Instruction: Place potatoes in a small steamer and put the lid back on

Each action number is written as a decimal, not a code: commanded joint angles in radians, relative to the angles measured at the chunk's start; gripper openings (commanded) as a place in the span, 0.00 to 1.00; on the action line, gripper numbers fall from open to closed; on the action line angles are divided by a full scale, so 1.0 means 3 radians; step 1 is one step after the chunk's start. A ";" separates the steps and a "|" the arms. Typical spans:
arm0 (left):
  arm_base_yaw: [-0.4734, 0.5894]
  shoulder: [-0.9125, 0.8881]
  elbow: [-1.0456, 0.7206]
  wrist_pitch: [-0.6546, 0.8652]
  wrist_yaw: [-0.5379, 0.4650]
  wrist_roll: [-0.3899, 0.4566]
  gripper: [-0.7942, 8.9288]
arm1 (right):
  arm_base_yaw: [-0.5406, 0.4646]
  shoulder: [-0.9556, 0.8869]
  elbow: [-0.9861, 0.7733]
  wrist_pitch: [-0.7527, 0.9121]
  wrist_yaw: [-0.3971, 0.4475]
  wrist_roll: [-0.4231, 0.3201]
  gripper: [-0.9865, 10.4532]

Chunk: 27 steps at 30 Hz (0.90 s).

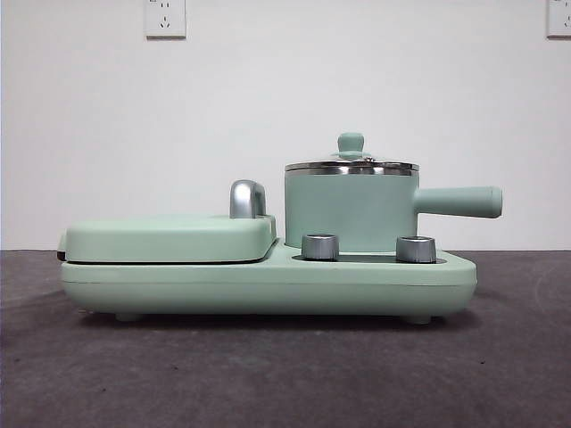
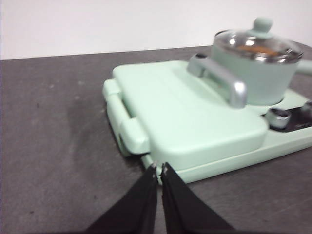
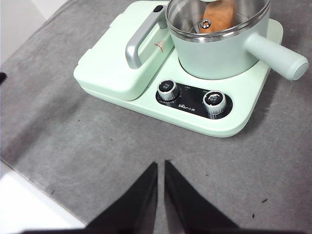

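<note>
The dark grey table (image 1: 285,374) runs under everything, and on it stands the mint-green cooking base (image 1: 268,285), the biggest thing before me. Its flat griddle cover (image 1: 169,239) lies closed on one half, with a chrome handle (image 1: 247,199) rising at the edge nearest the pot. On the other half sits the small steamer (image 1: 352,209), its straight green side handle (image 1: 459,201) pointing away from the griddle cover. The lid (image 1: 351,166) rests on the steamer's steel rim, its small green knob (image 1: 351,144) on top. Through the glass I see the potato (image 3: 219,15) inside the pot, orange-brown and lying against the wall. Two silver dials (image 3: 168,89) stand on the black panel just in front of the steamer.

My left gripper (image 2: 159,169) hangs in the air well short of the base, on the griddle side, jaws pressed together and holding nothing. My right gripper (image 3: 161,165) hovers over bare table, well apart from the dials, jaws likewise closed and empty.
</note>
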 commanded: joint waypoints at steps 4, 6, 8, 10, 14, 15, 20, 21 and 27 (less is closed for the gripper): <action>0.0120 -0.0008 -0.0286 0.0355 -0.0145 -0.0037 0.10 | 0.0029 0.0013 0.0029 0.0039 0.0001 -0.0028 0.10; 0.0160 -0.0015 -0.0375 0.0450 -0.0282 -0.0159 0.10 | 0.0029 0.0013 0.0029 0.0038 0.0001 -0.0028 0.10; 0.0191 -0.0015 -0.0462 0.0524 -0.0484 -0.0267 0.10 | 0.0029 0.0013 0.0029 0.0038 0.0001 -0.0028 0.10; 0.0203 -0.0015 -0.0551 0.0615 -0.0640 -0.0319 0.10 | 0.0029 0.0013 0.0029 0.0038 0.0001 -0.0028 0.10; 0.0206 -0.0015 -0.0682 0.0676 -0.0739 -0.0317 0.10 | 0.0029 0.0013 0.0029 0.0038 0.0003 -0.0028 0.10; 0.0209 -0.0014 -0.0682 0.0682 -0.0745 -0.0315 0.10 | 0.0029 0.0013 0.0029 0.0039 0.0003 -0.0028 0.10; 0.0217 -0.0015 -0.0682 0.0673 -0.0907 -0.0304 0.10 | 0.0029 0.0013 0.0029 0.0039 0.0003 -0.0028 0.10; 0.0217 -0.0015 -0.0682 0.0673 -0.0907 -0.0304 0.10 | 0.0029 0.0013 0.0029 0.0038 0.0001 -0.0028 0.10; 0.0216 -0.0015 -0.0680 0.0675 -0.0905 -0.0305 0.10 | 0.0029 0.0013 0.0029 0.0038 0.0003 -0.0028 0.10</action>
